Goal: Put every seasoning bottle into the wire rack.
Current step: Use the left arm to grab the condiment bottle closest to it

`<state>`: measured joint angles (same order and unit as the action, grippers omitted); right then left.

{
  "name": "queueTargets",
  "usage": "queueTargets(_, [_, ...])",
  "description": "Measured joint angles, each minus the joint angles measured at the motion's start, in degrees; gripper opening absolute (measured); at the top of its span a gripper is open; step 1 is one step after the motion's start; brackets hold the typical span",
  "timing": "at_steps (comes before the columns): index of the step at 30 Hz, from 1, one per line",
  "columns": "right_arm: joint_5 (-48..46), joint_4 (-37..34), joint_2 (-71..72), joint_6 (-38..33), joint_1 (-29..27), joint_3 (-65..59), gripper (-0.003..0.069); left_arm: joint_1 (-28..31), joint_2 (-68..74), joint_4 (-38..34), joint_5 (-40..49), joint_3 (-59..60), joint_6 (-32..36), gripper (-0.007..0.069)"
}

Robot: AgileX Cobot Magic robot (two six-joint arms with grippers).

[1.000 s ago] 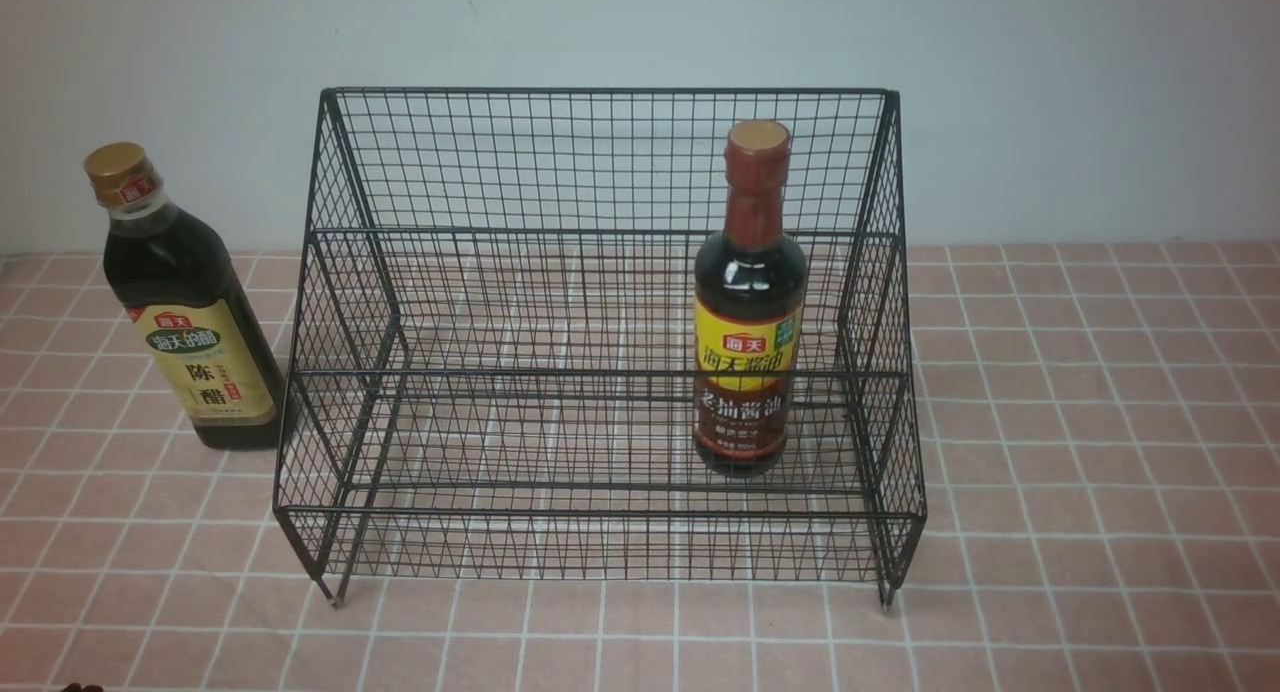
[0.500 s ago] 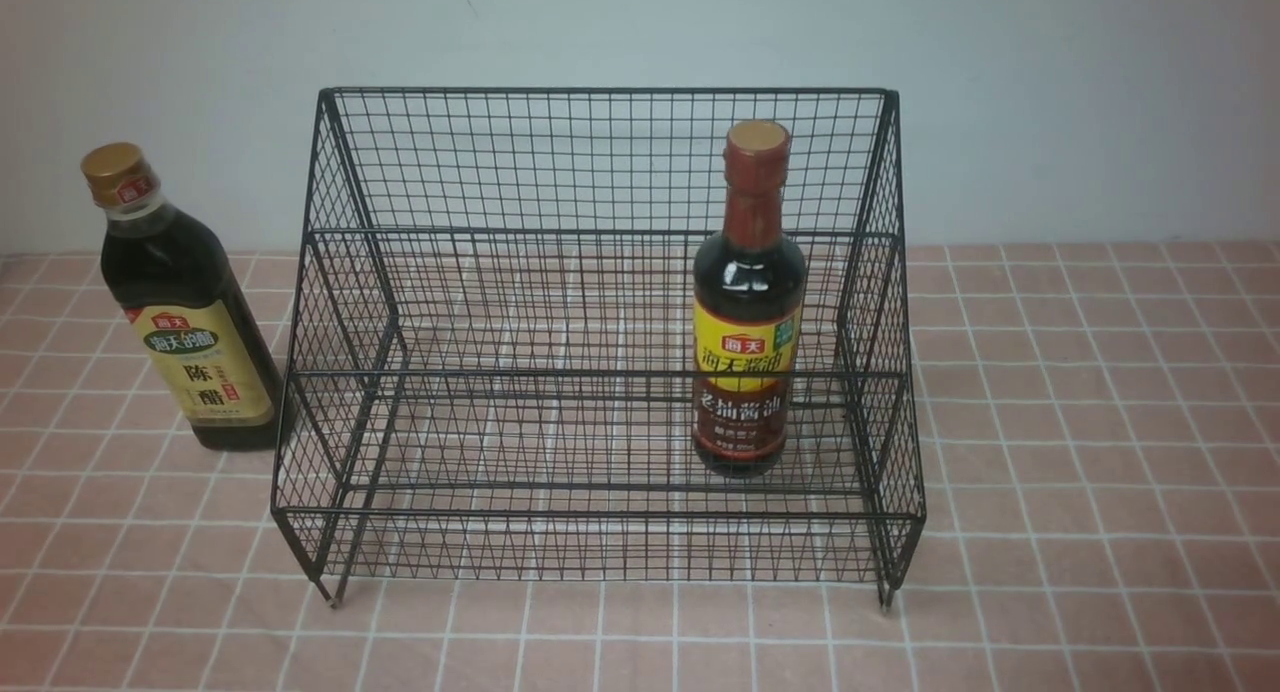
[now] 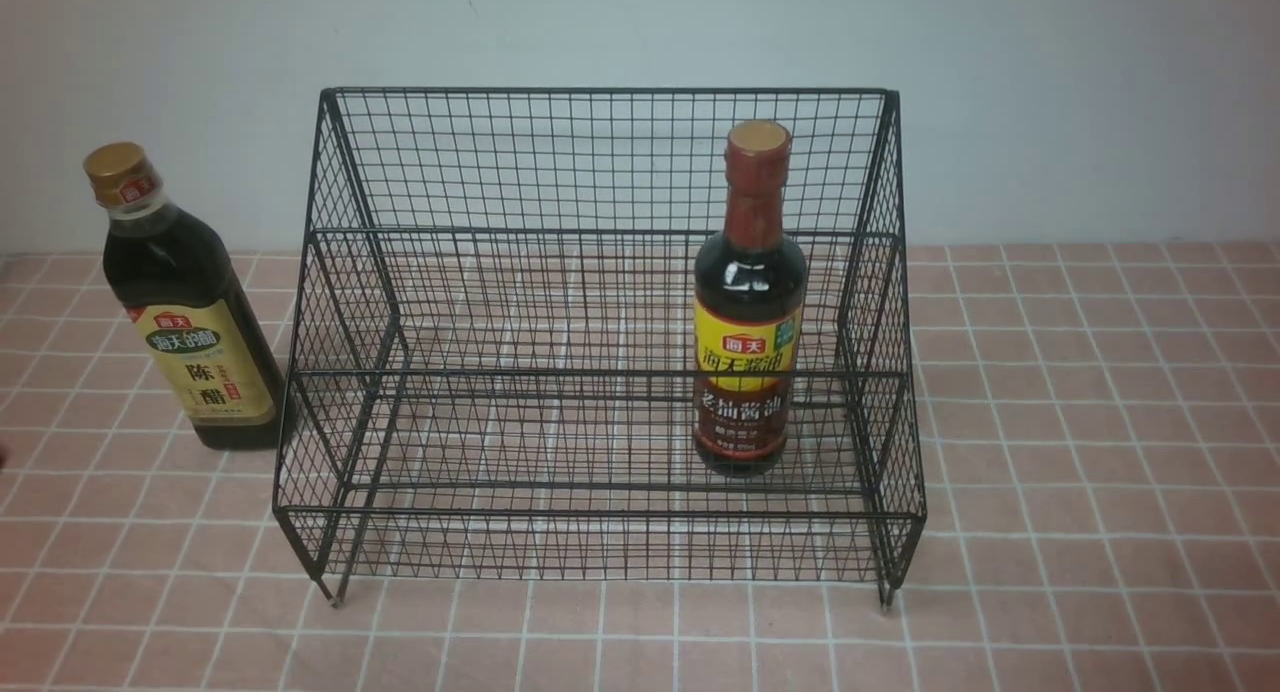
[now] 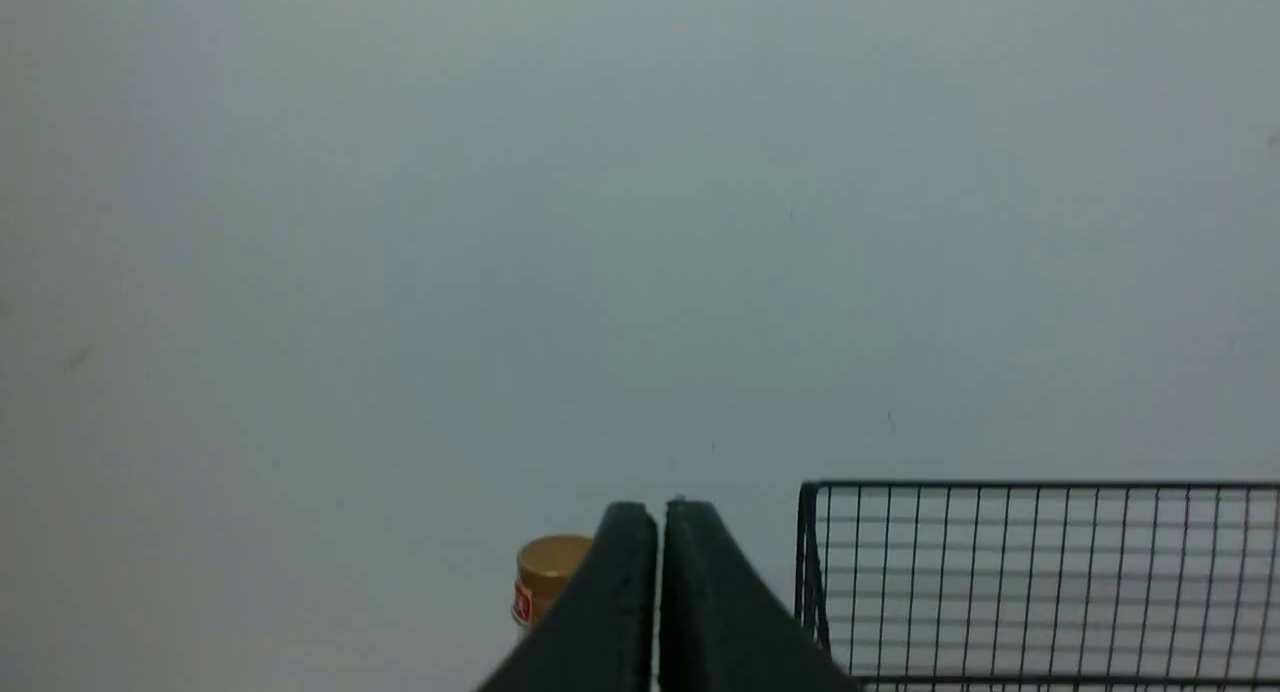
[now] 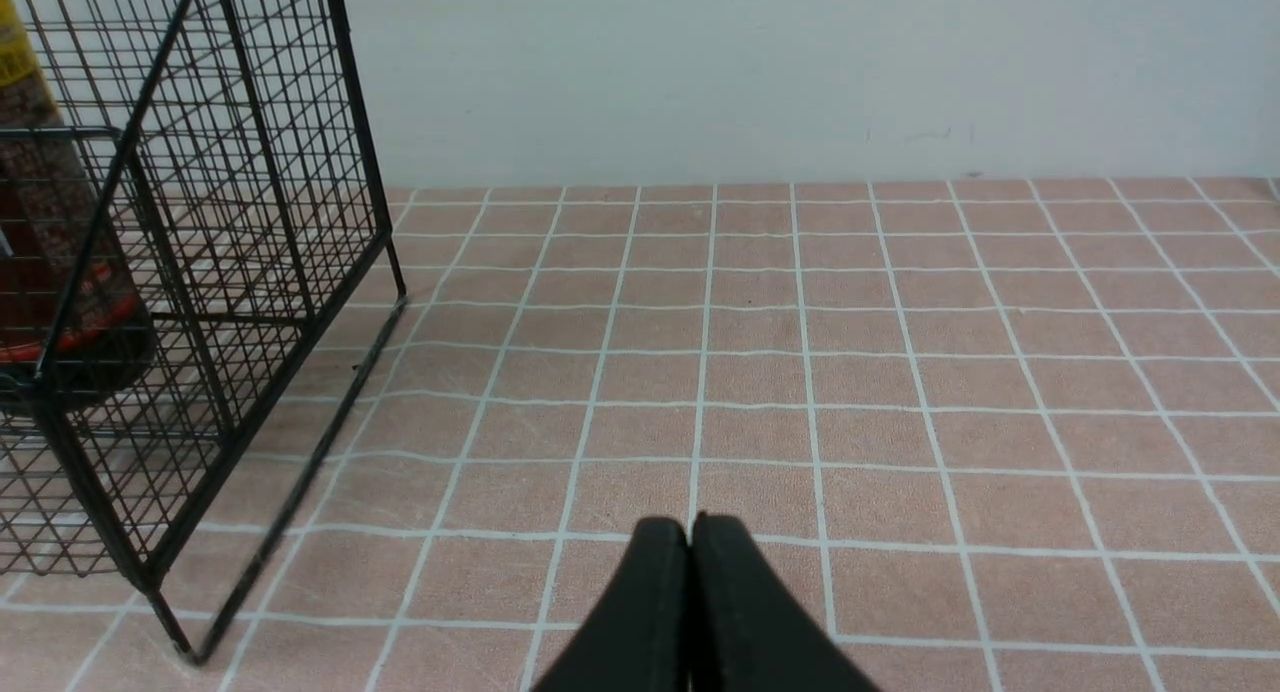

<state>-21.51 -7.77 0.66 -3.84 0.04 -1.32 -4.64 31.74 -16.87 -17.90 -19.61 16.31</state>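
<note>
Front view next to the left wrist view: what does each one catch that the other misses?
Only the front view shows the red-neck bottle standing in the rack, the tiled table, and the body and label of the gold-cap bottle, which stands outside the rack on its left. Only the left wrist view shows the left pincer, shut and empty. Both show the rack's top edge, that bottle's cap and the pale wall.
</note>
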Motion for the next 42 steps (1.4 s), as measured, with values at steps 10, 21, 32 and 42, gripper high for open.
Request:
queueTargets(10, [0.0,0.0,0.0,0.0,0.0,0.0,-0.0014,0.7,27.3,-10.8,1.1,-16.1,2.0,0.0298])
queueTargets(21, [0.0,0.0,0.0,0.0,0.0,0.0,-0.0014,5.6,43.3,-16.3,1.0,-27.5,6.0,0.0581])
queueTargets(32, [0.0,0.0,0.0,0.0,0.0,0.0,-0.0014,5.6,52.8,-16.0,0.0,-31.5,8.3,0.0584])
queueTargets(42, [0.0,0.0,0.0,0.0,0.0,0.0,-0.0014,5.6,57.3,-16.0,-1.9,-31.6,8.3,0.0518])
